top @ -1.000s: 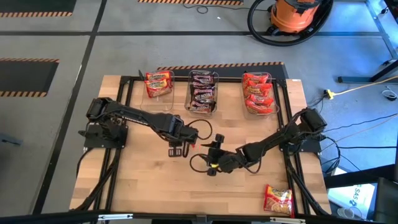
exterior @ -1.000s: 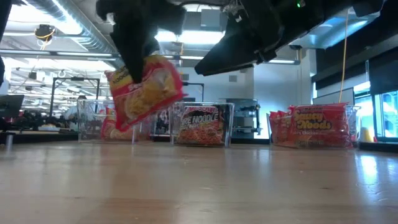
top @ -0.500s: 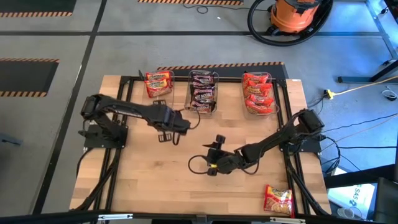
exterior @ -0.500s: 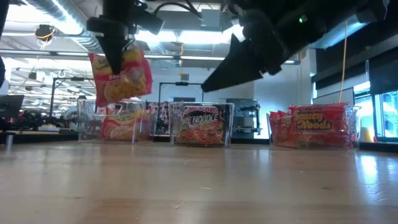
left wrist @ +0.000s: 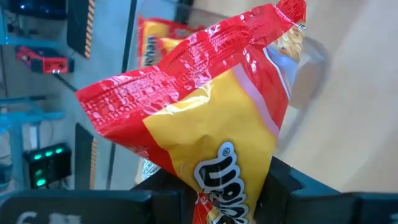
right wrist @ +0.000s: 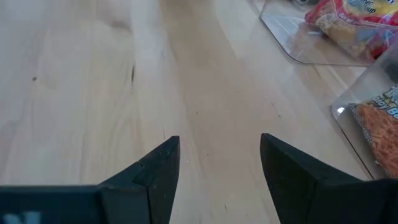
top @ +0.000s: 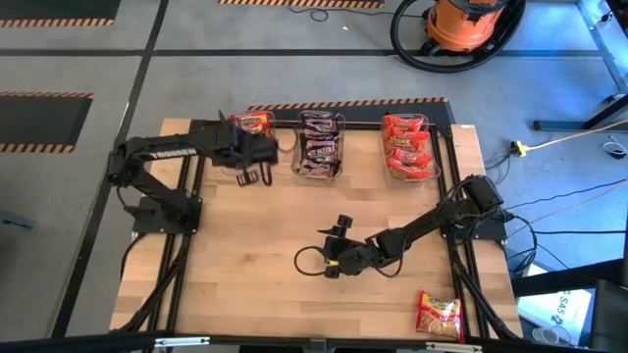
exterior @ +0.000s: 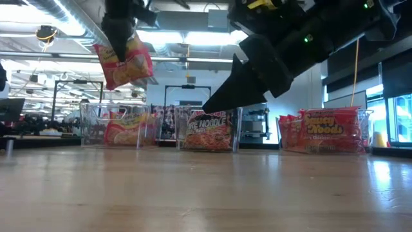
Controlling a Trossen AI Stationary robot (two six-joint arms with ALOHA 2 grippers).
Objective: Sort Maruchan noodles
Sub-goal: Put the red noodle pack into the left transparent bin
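1. The left tool [top: 250, 176] pinches a crinkly red and yellow plastic noodle packet [exterior: 122, 59] by its lower end. The packet hangs high in the air above the wooden worktop [top: 245, 284].
2. In the low view the packet sits above the left clear plastic tub [exterior: 119, 127], which already holds a packet with the same red and yellow look.
3. The packet's long side runs up and down, tipped a little. Its crimped top edge points up and away from the tool in the left wrist view.
4. To do this step well, I think the left tool should move right over the middle of the left tub, go down low, and only then let go. A drop from high up could make the packet hit the rim and slide out.
5. Tipping the packet flat first would help it lie on the others.
6. The right tool [right wrist: 217, 165] waits low over the middle of the worktop. Its two fingers are spread apart and hold nothing.
7. One more red and yellow packet [top: 439, 315] lies flat near the front right corner of the worktop, well apart from both tools.
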